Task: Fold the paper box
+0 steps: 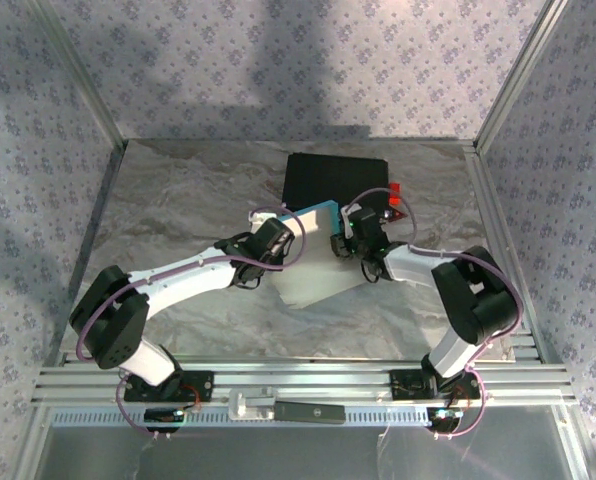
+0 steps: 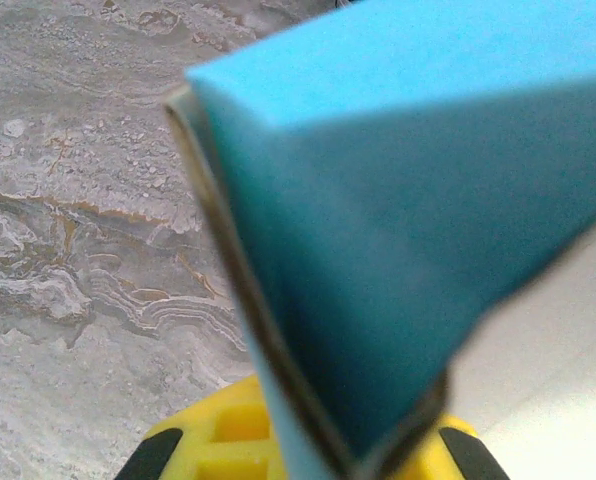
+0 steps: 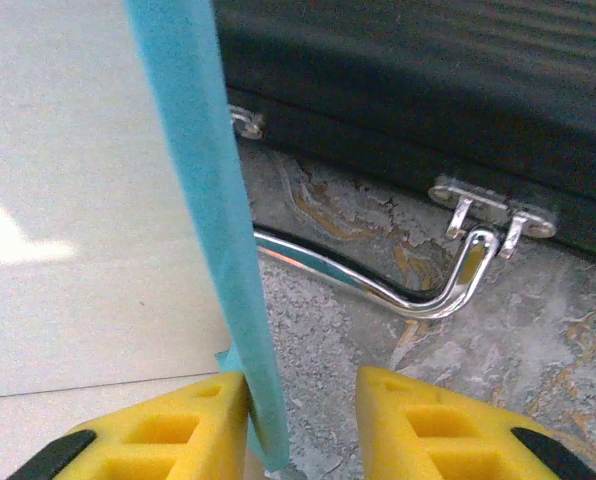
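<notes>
Mid-fold, the left gripper [image 2: 318, 452] pinches a raised blue flap of the paper box [image 1: 313, 272], lying white-side-up mid-table before the black case [image 1: 333, 180], while the right gripper [image 3: 303, 420] stands apart around another flap, likely needing closing and creasing.

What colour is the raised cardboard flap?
Cyan-blue; the paper box flap shows best in left wrist view.

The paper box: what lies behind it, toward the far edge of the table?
A black hard case lies right behind the paper box, its chrome handle on the table facing the box. The raised blue flap covers part of the case's near edge.
</notes>
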Robot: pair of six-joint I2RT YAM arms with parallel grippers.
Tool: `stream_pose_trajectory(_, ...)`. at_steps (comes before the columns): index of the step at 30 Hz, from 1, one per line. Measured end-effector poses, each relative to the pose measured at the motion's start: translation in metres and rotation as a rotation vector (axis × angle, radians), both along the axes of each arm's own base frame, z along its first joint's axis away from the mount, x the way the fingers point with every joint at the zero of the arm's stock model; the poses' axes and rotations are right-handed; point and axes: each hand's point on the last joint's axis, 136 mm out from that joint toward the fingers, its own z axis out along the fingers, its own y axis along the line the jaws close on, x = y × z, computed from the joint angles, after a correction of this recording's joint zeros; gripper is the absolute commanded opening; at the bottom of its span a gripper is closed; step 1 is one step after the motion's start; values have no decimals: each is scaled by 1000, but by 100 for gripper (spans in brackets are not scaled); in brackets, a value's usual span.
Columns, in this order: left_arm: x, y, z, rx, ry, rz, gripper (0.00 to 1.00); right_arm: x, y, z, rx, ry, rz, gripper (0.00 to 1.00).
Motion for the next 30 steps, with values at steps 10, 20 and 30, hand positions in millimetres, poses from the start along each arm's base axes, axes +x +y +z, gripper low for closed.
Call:
stream_pose_trajectory(10,-1,1,0,9,4,-4,0,-1,-1,8,32,7,22,44)
stream_pose_trajectory(20,-1,0,-1,10,8,-8,0,1,-2,16,38,-8,19,41)
stream_pose_trajectory(30,0,-3,2,-3,2,-11,0,17,8,32,52,-34,16,7)
